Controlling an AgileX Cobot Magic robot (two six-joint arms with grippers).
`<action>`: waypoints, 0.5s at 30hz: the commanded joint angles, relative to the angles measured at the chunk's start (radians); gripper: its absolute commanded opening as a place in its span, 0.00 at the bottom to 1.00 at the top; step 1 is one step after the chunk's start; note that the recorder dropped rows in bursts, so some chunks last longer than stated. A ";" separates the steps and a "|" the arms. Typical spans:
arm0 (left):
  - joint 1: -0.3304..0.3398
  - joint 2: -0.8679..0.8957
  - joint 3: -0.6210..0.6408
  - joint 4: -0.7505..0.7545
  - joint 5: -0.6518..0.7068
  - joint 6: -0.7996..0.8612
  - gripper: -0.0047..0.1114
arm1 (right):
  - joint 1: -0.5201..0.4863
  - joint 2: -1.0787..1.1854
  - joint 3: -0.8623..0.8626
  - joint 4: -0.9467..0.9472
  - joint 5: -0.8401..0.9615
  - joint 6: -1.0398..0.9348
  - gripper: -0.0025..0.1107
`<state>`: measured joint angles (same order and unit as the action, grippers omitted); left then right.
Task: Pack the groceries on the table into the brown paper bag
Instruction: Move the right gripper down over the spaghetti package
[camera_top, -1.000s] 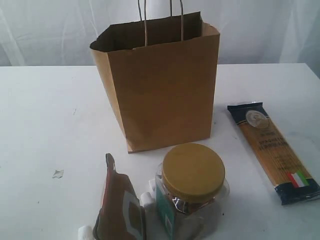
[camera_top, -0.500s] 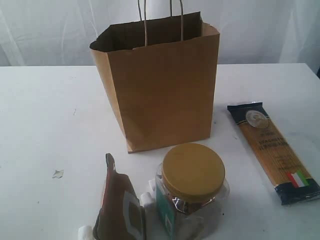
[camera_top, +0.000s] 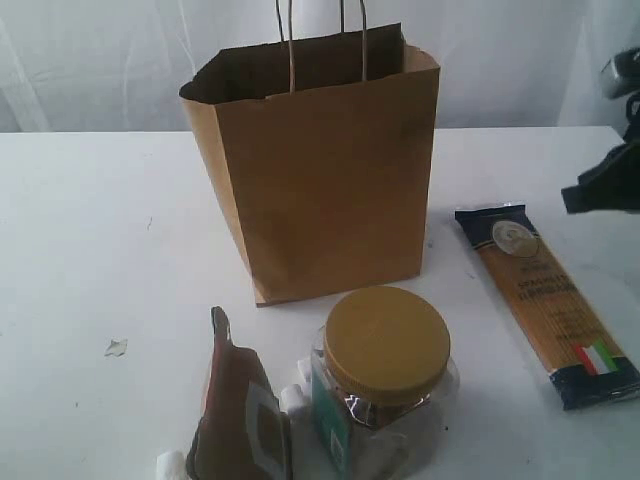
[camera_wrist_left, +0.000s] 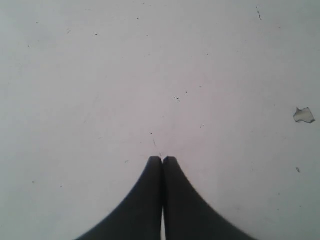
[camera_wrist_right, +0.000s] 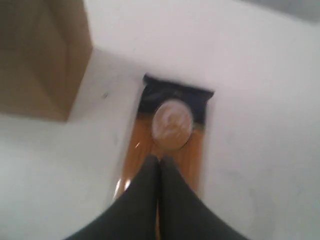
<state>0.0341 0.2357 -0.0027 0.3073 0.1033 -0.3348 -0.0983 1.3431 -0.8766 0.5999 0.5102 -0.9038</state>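
Worktop (camera_top: 90, 220): brown paper bag (camera_top: 330, 180) upright at upper centre, spaghetti packet (camera_top: 548, 300) flat at right. New: right hand (camera_wrist_right: 160, 160) just entered upper right, above the packet, pinched closed, empty. Likely first pick. Left hand (camera_wrist_left: 162, 159) likewise closed.

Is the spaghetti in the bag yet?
No, the spaghetti lies flat on the table beside the bag.

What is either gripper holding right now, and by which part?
Nothing. Left gripper is shut, empty, over the table; right gripper is shut, empty, above the spaghetti packet.
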 joint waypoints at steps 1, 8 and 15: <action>-0.001 -0.004 0.003 -0.001 0.001 -0.002 0.04 | -0.002 0.023 -0.012 -0.280 0.327 0.174 0.02; -0.001 -0.004 0.003 -0.001 0.001 -0.002 0.04 | -0.002 0.023 -0.008 -0.284 0.310 0.419 0.02; -0.001 -0.004 0.003 -0.001 0.001 -0.002 0.04 | -0.002 0.103 -0.008 -0.237 0.356 0.378 0.26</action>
<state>0.0341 0.2357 -0.0027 0.3073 0.1033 -0.3348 -0.0983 1.3996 -0.8827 0.3382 0.8537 -0.4990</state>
